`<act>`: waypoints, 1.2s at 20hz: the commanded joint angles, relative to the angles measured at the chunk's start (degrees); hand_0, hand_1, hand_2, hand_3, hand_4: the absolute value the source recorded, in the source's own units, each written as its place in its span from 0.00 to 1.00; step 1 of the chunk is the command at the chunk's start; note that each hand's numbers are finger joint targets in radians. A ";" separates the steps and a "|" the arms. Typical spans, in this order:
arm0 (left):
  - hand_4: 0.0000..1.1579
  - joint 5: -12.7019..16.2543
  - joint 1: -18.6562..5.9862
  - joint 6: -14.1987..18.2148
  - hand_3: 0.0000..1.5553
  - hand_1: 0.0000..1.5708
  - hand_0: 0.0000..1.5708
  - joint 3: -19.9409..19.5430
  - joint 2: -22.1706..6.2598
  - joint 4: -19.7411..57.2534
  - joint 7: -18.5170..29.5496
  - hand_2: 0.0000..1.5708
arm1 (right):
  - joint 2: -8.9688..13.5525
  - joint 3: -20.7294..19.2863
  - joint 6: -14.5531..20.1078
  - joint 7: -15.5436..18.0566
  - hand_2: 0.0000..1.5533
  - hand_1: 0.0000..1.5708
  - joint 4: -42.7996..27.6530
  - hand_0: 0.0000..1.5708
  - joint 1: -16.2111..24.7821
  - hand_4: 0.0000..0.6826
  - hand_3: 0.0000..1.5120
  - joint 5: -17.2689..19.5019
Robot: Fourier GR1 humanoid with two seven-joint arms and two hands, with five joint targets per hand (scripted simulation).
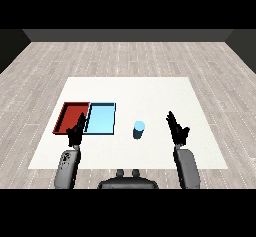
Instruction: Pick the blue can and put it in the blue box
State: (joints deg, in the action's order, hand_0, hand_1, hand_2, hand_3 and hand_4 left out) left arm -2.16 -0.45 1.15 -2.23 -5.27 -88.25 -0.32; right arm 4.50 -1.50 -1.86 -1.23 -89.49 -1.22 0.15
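Brightness: even and moderate; the white tabletop (pixel 150 91) is the brightest area, at centre frame.
Shadows: none clear under the hands.
Glare: none on tabletop or floor (pixel 125 56).
Edges: floor planks run straight, no visible bending.

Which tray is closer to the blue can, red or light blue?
The light blue tray. It lies between the red tray and the blue can, so its right edge faces the can, while the red tray sits on its far side, further left.
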 commanded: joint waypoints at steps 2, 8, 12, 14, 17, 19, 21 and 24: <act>0.00 0.46 -0.53 -1.15 0.00 0.00 0.00 -0.45 0.16 -0.89 -0.07 0.00 | -0.88 0.65 0.90 -0.07 0.00 0.00 -1.34 0.00 0.17 0.00 0.00 1.45; 0.00 5.54 -4.58 -4.09 0.00 0.00 0.00 -0.92 2.31 -7.32 13.48 0.00 | -3.87 0.41 -3.23 7.91 0.00 0.00 -5.29 0.00 -2.59 0.00 0.00 -5.85; 0.00 6.31 -1.34 -6.27 0.00 0.00 0.00 -1.48 2.25 -5.95 20.36 0.00 | -3.76 1.99 -4.36 10.14 0.00 0.00 -7.85 0.00 1.33 0.00 0.00 -5.62; 0.00 7.37 0.80 -7.76 0.00 0.00 0.00 -2.01 1.61 -7.77 22.14 0.00 | -4.00 1.99 -4.58 8.91 0.00 0.00 -7.89 0.00 0.75 0.00 0.00 -6.55; 0.00 9.05 1.22 -9.76 0.00 0.00 0.00 -3.54 0.31 -6.12 22.17 0.00 | -2.48 -1.11 -6.24 10.23 0.00 0.00 -3.27 0.00 -3.30 0.00 0.00 -9.04; 0.00 6.30 4.67 -8.86 0.00 0.00 0.00 -0.86 2.36 -7.22 25.27 0.00 | -3.71 1.76 -4.89 11.86 0.00 0.00 -5.83 0.00 1.12 0.00 0.00 -5.78; 0.00 11.11 -1.71 -11.17 0.00 0.00 0.00 -5.25 -1.11 -4.96 20.74 0.00 | -2.44 0.87 -7.15 11.78 0.00 0.00 -8.00 0.00 4.81 0.00 0.00 -8.28; 0.00 5.26 -1.77 -5.36 0.00 0.00 0.00 -0.69 3.88 -4.25 23.28 0.00 | -4.42 3.16 -5.30 14.53 0.00 0.00 -2.66 0.00 1.72 0.00 0.00 -5.85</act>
State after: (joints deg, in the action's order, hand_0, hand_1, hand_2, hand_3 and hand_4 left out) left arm 5.52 -1.65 -6.88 -4.76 -3.76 -93.28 21.49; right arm 1.28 -0.21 -7.69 10.91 -93.65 -0.71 -6.81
